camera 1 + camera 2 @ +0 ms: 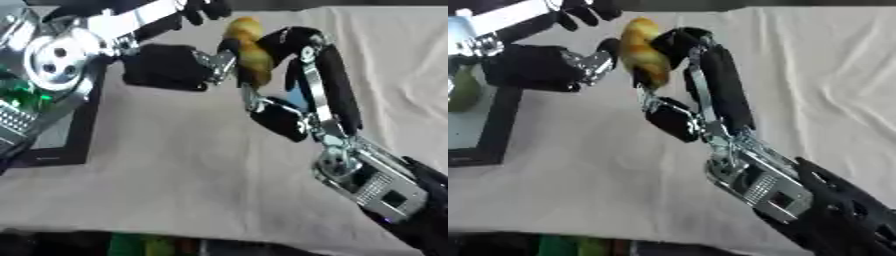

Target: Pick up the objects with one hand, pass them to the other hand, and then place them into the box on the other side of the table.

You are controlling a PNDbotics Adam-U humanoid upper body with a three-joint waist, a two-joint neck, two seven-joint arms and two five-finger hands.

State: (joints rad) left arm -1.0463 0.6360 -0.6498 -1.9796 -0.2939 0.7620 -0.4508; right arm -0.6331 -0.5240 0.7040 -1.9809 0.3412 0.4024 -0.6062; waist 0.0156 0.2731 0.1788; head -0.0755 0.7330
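A yellow, oblong fruit [249, 55] is held upright above the table's middle. My right hand [328, 75] comes up from the lower right, its fingers curled against the fruit's right side and its thumb below. My left hand [166, 65] reaches in from the upper left; its silver thumb touches the fruit's left side, and its fingers [588, 10] spread just short of the fruit's top. The black-rimmed box [83, 130] lies at the left edge, partly hidden behind my left arm.
A green, rounded thing [461, 92] lies inside the box. A wrinkled, whitish cloth [175, 175] covers the table. Dark and green shapes [140, 246] show below the table's front edge.
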